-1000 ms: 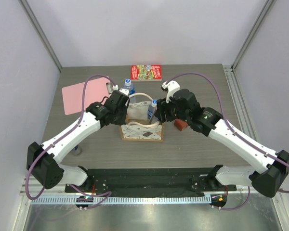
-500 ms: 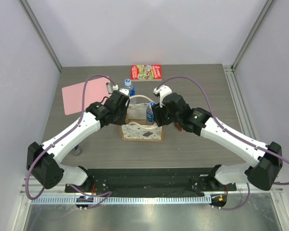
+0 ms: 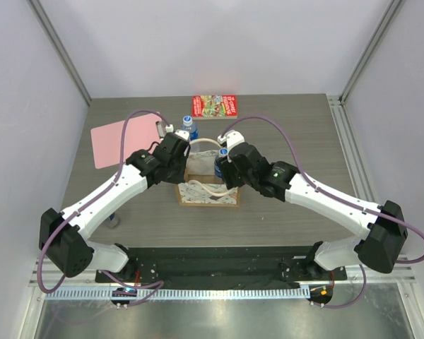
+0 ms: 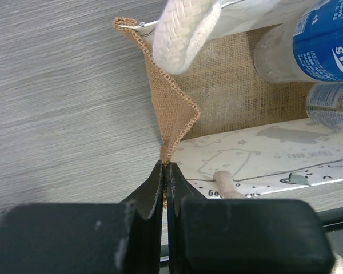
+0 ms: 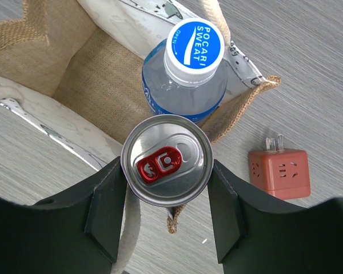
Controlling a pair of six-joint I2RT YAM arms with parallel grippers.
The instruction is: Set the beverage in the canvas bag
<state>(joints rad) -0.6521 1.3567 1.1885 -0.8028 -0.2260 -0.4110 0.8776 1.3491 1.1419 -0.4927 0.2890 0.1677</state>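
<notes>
The cream canvas bag stands open mid-table; its burlap inside shows in the right wrist view. My left gripper is shut on the bag's tan-brown corner edge, fingertips pinched together. My right gripper is shut on a silver-topped can with a red tab, held upright over the bag's right rim; it also shows in the left wrist view. A Pocari Sweat bottle with a blue cap stands inside the bag under the can, and shows in the left wrist view.
A second blue-capped bottle stands just behind the bag. An orange-red plug cube lies right of the bag. A red packet sits at the back edge and a pink sheet at the left. A white rope handle hangs over the bag's mouth.
My right arm has lowered the can a little at the bag's right rim. The left arm and the bag have not moved.
</notes>
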